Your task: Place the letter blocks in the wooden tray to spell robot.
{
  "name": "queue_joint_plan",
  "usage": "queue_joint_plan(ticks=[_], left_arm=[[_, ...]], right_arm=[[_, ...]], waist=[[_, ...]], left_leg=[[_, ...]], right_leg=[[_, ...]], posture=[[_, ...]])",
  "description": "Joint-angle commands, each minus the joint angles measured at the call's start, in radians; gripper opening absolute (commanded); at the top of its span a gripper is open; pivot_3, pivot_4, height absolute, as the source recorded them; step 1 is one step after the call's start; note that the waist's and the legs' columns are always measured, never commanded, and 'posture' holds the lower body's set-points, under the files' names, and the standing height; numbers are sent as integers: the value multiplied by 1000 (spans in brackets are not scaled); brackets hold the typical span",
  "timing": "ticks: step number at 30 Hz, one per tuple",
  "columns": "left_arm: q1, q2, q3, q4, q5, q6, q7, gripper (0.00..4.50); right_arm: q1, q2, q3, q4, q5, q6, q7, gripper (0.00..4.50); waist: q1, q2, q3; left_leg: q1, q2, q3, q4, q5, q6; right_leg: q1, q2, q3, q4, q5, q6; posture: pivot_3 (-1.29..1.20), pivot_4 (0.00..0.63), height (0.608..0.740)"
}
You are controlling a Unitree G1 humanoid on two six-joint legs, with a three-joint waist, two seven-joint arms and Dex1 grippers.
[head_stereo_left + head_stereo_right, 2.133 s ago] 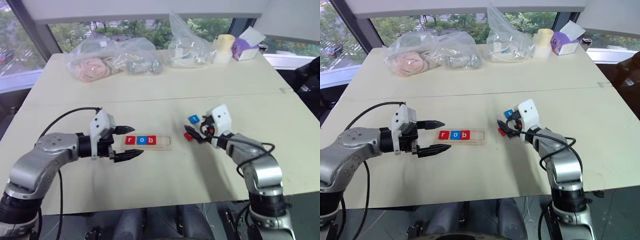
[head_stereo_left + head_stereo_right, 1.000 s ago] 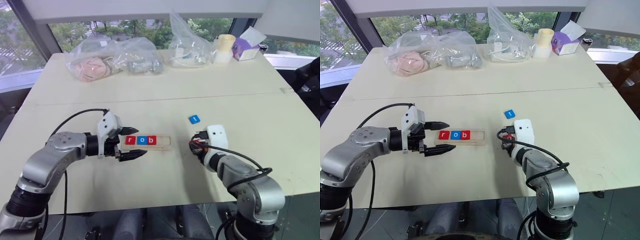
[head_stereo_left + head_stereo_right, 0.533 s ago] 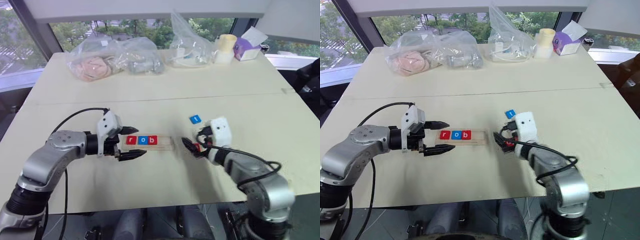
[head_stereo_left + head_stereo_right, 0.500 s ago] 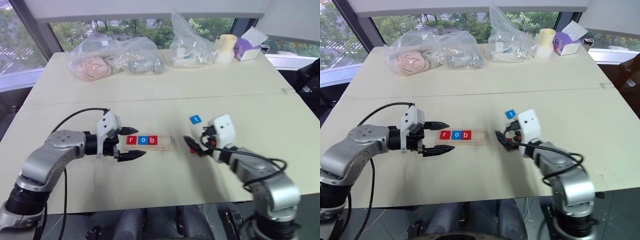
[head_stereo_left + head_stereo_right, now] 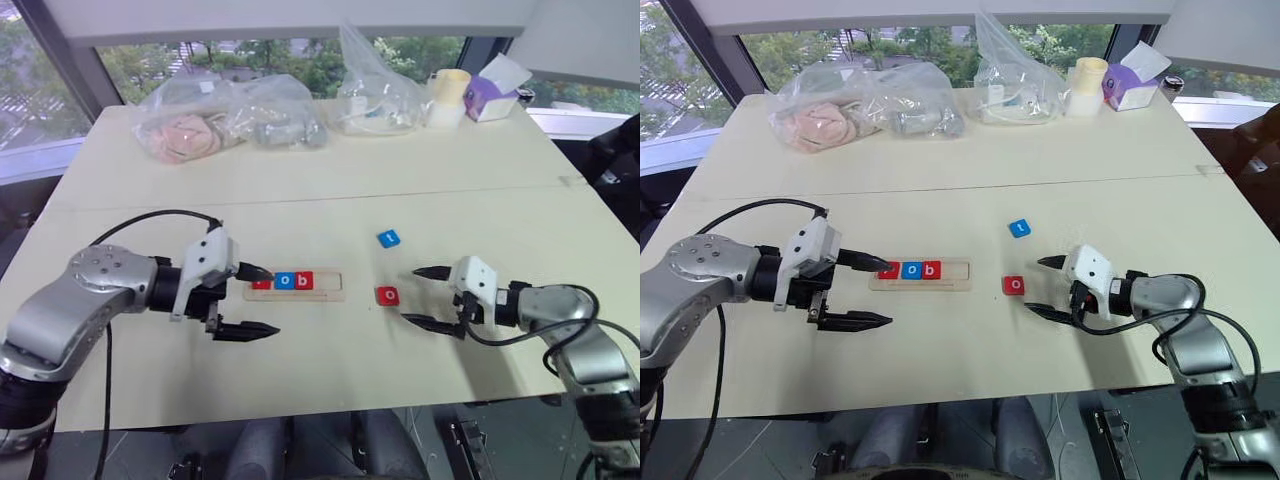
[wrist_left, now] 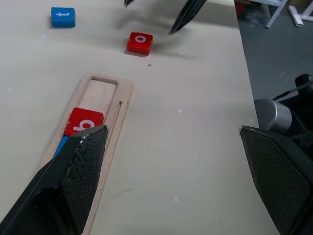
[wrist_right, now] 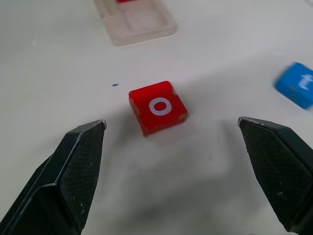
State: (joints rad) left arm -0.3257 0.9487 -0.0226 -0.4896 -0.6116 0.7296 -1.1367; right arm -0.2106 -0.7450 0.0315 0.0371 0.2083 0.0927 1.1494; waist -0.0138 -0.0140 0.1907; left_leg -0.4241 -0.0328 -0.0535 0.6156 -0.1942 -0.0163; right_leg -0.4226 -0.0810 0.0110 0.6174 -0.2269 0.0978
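The wooden tray point(image 5: 322, 284) lies mid-table with three letter blocks at its left end: a red one half hidden under a finger, a blue o point(image 5: 285, 281) and a red b point(image 5: 304, 281). Its right part point(image 6: 101, 93) is bare. A red o block point(image 5: 388, 295) lies flat on the table just right of the tray, and a blue t block point(image 5: 389, 238) lies farther back. My right gripper point(image 5: 411, 296) is open, its fingertips a little right of the red o point(image 7: 157, 107). My left gripper point(image 5: 271, 301) is open at the tray's left end, one finger over the first block.
Clear plastic bags point(image 5: 225, 118) of odds and ends, a cream roll point(image 5: 449, 95) and a purple tissue box point(image 5: 488, 92) stand along the table's far edge. A seam point(image 5: 400, 192) crosses the table behind the tray. The near table edge runs just below both grippers.
My right gripper has moved clear of the red o block, which lies on the table. It has rolled and drawn back to the right. The left gripper has shifted slightly toward the near edge.
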Motion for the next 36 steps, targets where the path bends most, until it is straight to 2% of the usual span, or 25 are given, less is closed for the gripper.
queue_joint_plan(ticks=[1, 3, 5, 7, 10, 11, 14, 18, 21, 23, 28, 36], left_arm=[[19, 5, 31, -33, -17, 8, 22, 4500], [41, 7, 29, -36, -14, 3, 28, 4500], [61, 13, 40, -42, -20, 8, 36, 4500], [86, 25, 63, -44, -26, 14, 41, 4500], [119, 38, 81, -40, -19, 6, 45, 4500], [128, 39, 84, -38, -16, 3, 48, 4500], [149, 41, 99, -27, -13, -3, 61, 4500], [170, 65, 143, 33, 14, -27, 63, 4500], [173, 75, 157, 61, 24, -42, 57, 4500], [170, 77, 154, 68, 28, -48, 58, 4500], [158, 55, 130, 51, 28, -42, 83, 4500], [174, 37, 135, 0, 4, -5, 119, 4500]], right_arm=[[-60, 12, 40, 93, -13, -86, 62, 4457], [-106, 37, 77, 179, -35, -137, 82, 4457], [-143, 63, 88, 235, -30, -171, 103, 3914], [-168, 76, 85, 258, -20, -188, 116, 3081], [-184, 85, 81, 260, -14, -181, 117, 1452], [-185, 86, 82, 258, -15, -177, 117, 1102], [-188, 85, 82, 236, -15, -145, 107, 1108], [-261, 128, 86, 83, 30, 60, 43, 1108], [-313, 160, 123, 34, -10, 124, -1, 1108], [-333, 166, 156, 28, -43, 138, -12, 1108], [-410, 213, 275, 103, -150, 38, -15, 1108], [-454, 236, 335, 163, -209, 27, -6, 1108]], waist=[[1, 0, 0], [-1, 0, 0], [-4, 0, 0], [-4, 0, 0], [-1, 0, 0], [-1, 0, 0], [2, 0, 0], [-5, 0, 0], [-6, 0, 0], [2, 0, 0], [0, 0, 0], [-2, 0, 0]], left_leg=[[0, 0, 0, 0, 0, 0], [0, 0, 0, 0, 0, 0], [1, 0, 0, 0, 0, 0], [1, 0, 0, 0, 0, 0], [2, 0, -1, 0, 0, 0], [2, 0, -1, 0, 0, 0], [2, 0, -2, 0, 0, 0], [2, 0, -2, 0, 0, 0], [4, 1, -1, -1, 0, 0], [4, 1, -1, -2, 0, 0], [1, 0, -1, -1, 0, 0], [2, -1, -1, -1, 0, 0]], right_leg=[[0, 0, 0, 0, 0, 0], [0, 0, 0, 0, 0, 0], [0, 0, 0, 1, 0, 0], [0, 1, 0, 1, 0, 0], [0, 1, 1, 3, 0, 0], [0, 1, 1, 3, 0, 0], [0, 0, 2, 3, 0, 0], [-1, 0, 2, 4, 0, 0], [-2, 1, 3, 6, 0, 0], [-2, 2, 3, 6, 0, 0], [-2, 0, 3, 3, 0, 0], [-2, 0, 3, 4, 0, 0]], posture=[[0, 150, 740], [0, 150, 740], [0, 150, 740], [0, 150, 740], [0, 150, 740], [0, 150, 740], [0, 150, 740], [0, 150, 740], [0, 150, 740], [0, 150, 740], [0, 150, 740], [0, 150, 740]])
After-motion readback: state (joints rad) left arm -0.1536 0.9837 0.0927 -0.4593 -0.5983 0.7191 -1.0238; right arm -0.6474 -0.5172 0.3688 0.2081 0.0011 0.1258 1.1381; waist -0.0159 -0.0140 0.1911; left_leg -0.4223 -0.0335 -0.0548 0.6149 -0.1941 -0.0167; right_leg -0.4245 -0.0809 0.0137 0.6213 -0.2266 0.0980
